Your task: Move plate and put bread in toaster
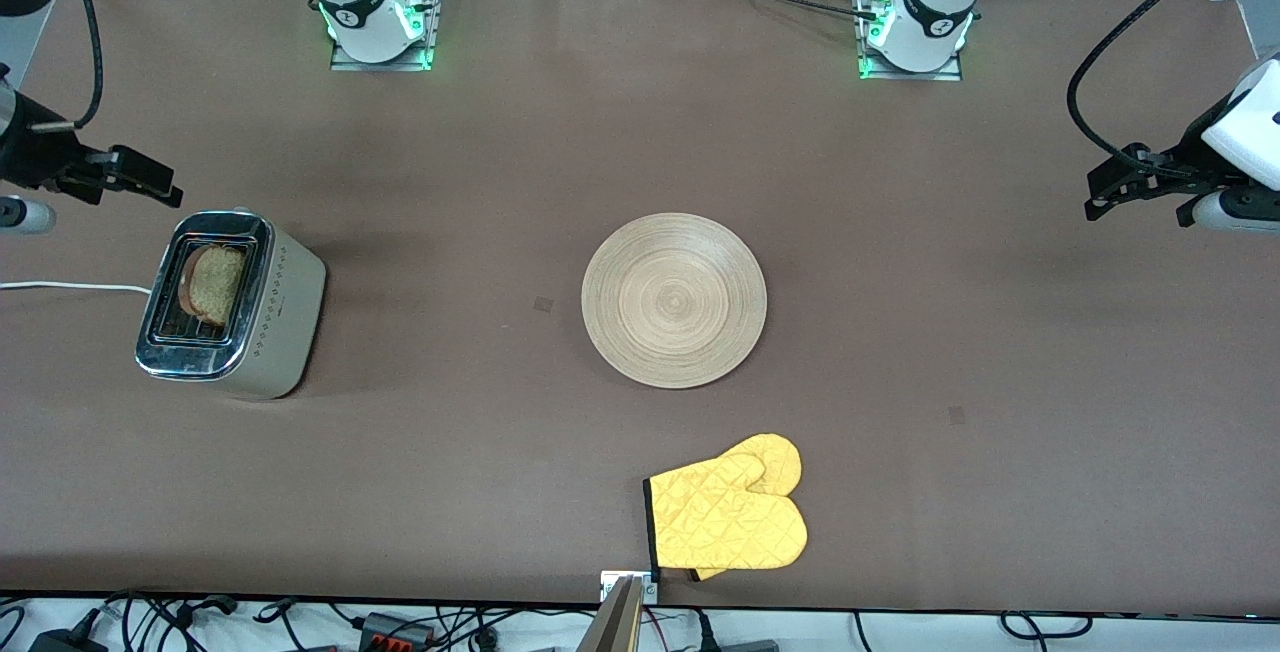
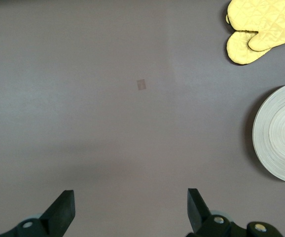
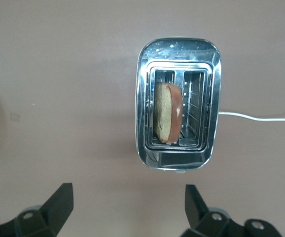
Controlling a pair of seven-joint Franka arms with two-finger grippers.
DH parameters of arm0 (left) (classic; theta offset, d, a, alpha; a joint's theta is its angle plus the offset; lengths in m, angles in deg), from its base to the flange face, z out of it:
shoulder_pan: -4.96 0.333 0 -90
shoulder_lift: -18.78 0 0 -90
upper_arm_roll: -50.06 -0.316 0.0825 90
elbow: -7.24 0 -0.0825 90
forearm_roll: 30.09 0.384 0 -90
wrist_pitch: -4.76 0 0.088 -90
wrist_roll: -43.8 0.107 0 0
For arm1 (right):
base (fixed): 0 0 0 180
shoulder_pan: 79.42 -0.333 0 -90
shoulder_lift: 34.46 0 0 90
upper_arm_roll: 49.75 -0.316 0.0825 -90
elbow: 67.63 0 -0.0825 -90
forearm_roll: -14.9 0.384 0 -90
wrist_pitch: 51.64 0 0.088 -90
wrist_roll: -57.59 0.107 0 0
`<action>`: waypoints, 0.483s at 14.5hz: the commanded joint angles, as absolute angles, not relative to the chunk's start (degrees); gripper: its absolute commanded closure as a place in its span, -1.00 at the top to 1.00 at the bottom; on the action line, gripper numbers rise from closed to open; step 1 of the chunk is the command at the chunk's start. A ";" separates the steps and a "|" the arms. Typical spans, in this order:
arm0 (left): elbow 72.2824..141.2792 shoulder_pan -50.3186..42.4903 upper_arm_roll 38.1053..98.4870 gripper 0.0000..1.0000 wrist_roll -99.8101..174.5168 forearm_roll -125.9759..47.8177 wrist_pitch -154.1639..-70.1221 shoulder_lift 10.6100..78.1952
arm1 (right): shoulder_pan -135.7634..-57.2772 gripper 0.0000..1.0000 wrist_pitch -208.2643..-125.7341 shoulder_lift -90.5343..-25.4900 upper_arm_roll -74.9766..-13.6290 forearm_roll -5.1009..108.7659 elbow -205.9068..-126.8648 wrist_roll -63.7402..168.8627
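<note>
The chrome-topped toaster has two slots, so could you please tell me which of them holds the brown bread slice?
In the chrome-topped toaster, the brown bread slice stands in the slot nearer the pale wooden plate; the slot on the white cord's side is empty.

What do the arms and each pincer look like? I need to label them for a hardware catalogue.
Both arms are glossy white with black joint bands bearing a small white logo, on metal base plates glowing green. Thick black cables loop alongside each arm. The left pincer and right pincer are matte black, each with two wedge-shaped fingers tapering to blunt tips, with small silver screws at their bases.
</note>
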State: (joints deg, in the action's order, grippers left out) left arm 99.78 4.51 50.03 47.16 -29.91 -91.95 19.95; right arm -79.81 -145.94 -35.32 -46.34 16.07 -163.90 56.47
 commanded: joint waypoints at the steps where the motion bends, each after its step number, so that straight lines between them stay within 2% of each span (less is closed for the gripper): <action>1: 98.39 4.61 50.15 1.00 47.23 -29.91 -91.31 20.45 | -79.07 1.00 -147.62 -33.76 -47.12 15.25 -166.15 55.48; 7: 98.39 4.61 50.15 1.00 47.23 -29.91 -91.31 20.45 | -79.07 1.00 -147.27 -33.58 -47.12 14.99 -166.15 55.22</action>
